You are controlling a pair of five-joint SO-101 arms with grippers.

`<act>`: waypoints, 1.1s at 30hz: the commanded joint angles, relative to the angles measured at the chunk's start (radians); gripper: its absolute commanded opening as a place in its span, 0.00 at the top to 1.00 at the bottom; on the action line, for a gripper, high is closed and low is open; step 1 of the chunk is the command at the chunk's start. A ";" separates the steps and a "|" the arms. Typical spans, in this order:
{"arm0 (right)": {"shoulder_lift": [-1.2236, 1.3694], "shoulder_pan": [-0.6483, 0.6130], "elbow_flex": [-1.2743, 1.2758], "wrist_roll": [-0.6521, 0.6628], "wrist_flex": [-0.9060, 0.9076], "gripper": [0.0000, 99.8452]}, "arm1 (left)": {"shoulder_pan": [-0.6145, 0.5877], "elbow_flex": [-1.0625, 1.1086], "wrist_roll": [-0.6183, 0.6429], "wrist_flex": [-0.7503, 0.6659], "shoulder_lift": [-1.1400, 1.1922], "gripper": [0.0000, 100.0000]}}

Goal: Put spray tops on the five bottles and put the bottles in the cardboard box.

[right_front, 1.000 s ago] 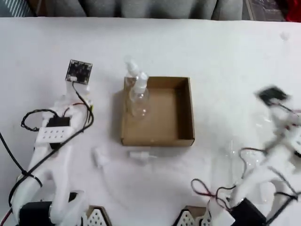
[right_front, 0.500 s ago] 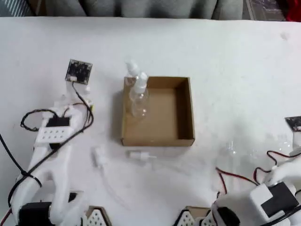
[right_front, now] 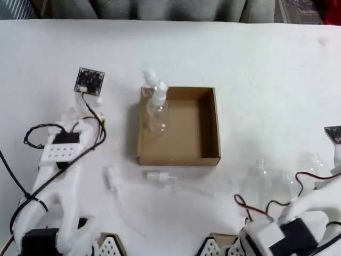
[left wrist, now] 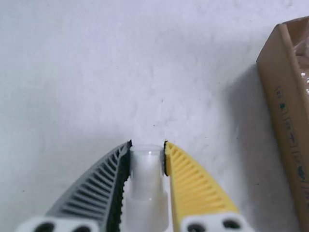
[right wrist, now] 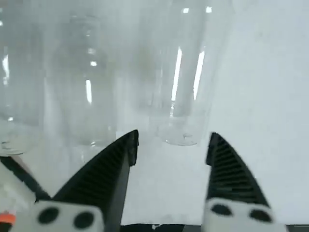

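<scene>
The cardboard box (right_front: 208, 128) sits mid-table; its side wall (left wrist: 289, 96) also shows in the left wrist view. A clear bottle with a white spray top (right_front: 157, 106) lies in the box's far left corner, and a second spray top (right_front: 148, 76) pokes out just beyond it. Two loose spray tops (right_front: 113, 177) (right_front: 160, 175) lie in front of the box. My left gripper (left wrist: 147, 145) is shut on a white spray top (left wrist: 145, 183), left of the box. My right gripper (right wrist: 173, 137) stands open before three uncapped clear bottles (right wrist: 181, 72) (right wrist: 82, 87) (right wrist: 14, 96), also seen upright at front right (right_front: 266, 176).
The left arm (right_front: 58, 154) with loose black cables lies along the table's left side. The right arm's body (right_front: 287, 234) crouches at the front right edge. The table is a white cloth; grey chairs stand behind the far edge.
The right arm has swung back and down toward the front right corner, uncovering the clear bottles. The left arm, the box and the loose spray tops have stayed put.
</scene>
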 commanded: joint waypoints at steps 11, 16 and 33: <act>-0.108 -0.203 0.046 -0.117 0.142 0.81 | 0.015 -0.063 -0.009 -0.011 -0.001 0.98; -0.101 -0.266 0.129 -0.118 0.041 0.81 | 0.015 -0.063 -0.009 -0.011 -0.001 0.98; -0.101 -0.294 0.344 -0.115 -0.208 0.74 | 0.015 -0.063 -0.009 -0.011 -0.001 0.98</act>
